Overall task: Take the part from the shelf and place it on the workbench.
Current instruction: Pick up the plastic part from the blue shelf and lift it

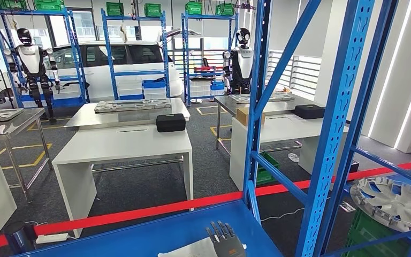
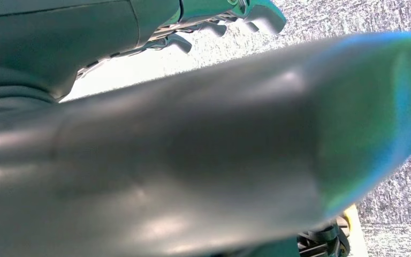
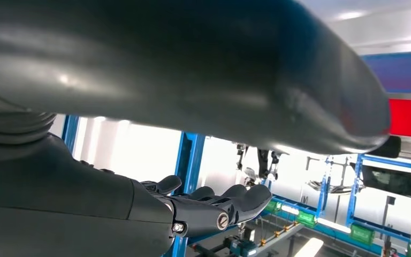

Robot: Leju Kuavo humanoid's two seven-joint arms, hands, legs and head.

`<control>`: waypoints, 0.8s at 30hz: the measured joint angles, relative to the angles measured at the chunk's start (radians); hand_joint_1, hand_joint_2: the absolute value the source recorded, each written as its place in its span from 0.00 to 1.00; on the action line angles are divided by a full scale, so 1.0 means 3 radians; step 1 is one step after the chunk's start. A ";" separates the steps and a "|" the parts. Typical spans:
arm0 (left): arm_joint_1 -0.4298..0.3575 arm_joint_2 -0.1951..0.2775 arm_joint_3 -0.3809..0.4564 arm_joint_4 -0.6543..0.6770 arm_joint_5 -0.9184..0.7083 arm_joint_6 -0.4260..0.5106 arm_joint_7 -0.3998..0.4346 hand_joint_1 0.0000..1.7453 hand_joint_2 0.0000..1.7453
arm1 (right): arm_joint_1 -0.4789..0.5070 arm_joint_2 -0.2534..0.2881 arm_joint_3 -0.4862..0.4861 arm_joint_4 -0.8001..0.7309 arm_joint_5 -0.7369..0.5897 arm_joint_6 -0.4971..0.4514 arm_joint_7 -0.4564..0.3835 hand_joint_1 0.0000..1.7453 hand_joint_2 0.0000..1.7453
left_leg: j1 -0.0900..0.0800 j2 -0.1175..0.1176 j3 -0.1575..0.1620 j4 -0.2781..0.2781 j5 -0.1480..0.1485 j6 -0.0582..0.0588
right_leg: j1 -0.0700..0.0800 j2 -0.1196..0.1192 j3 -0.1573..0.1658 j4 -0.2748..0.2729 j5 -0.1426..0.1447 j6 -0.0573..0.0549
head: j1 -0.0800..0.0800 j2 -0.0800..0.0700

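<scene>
Our right hand [image 1: 225, 236] rises over the blue shelf board [image 1: 155, 235] with fingers straight and apart, holding nothing. Our left hand [image 2: 214, 21] also hangs loose and empty. We see the part, a silver wheel cover [image 1: 393, 198], on a green crate at our right; white workbenches [image 1: 123, 147] stand beyond the red tape [image 1: 139, 213].

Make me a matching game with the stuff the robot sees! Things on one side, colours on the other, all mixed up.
Things:
1. shelf frame
2. barrier tape
3. wheel cover
4. case on the white table

Colours:
A. silver
B. black
C. blue
D. red

Pairs: 1-C, 2-D, 3-A, 4-B
</scene>
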State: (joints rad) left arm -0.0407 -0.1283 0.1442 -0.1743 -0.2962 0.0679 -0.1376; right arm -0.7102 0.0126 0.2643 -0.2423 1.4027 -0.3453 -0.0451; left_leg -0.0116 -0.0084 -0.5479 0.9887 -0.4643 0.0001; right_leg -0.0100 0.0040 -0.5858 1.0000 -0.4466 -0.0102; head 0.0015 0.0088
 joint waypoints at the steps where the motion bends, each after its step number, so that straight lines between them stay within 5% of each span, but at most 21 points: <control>1: 0.0000 0.0000 0.0000 0.0000 -0.0002 0.0000 0.0000 0.00 0.00 | 0.0000 0.0000 -0.0001 0.0000 0.0000 -0.0002 0.0000 0.00 0.00 | 0.0000 0.0000 0.0000 0.0000 0.0000 0.0000 | 0.0000 0.0000 0.0000 0.0000 0.0000 0.0000 | 0.0000 0.0000; 24: 0.0001 0.0003 0.0005 0.0000 -0.0027 0.0000 0.0005 0.00 0.00 | 0.0000 0.0000 -0.0010 -0.0001 0.0005 -0.0015 -0.0010 0.00 0.00 | 0.0000 0.0000 0.0000 0.0000 0.0000 0.0000 | 0.0000 0.0000 0.0000 0.0000 0.0000 0.0000 | -0.0001 0.0000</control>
State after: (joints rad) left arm -0.0405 -0.1274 0.1457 -0.1743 -0.3044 0.0679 -0.1361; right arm -0.7103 0.0126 0.2613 -0.2425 1.4042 -0.3498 -0.0481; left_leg -0.0116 -0.0084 -0.5479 0.9887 -0.4643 0.0001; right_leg -0.0100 0.0040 -0.5858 1.0000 -0.4466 -0.0102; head 0.0013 0.0088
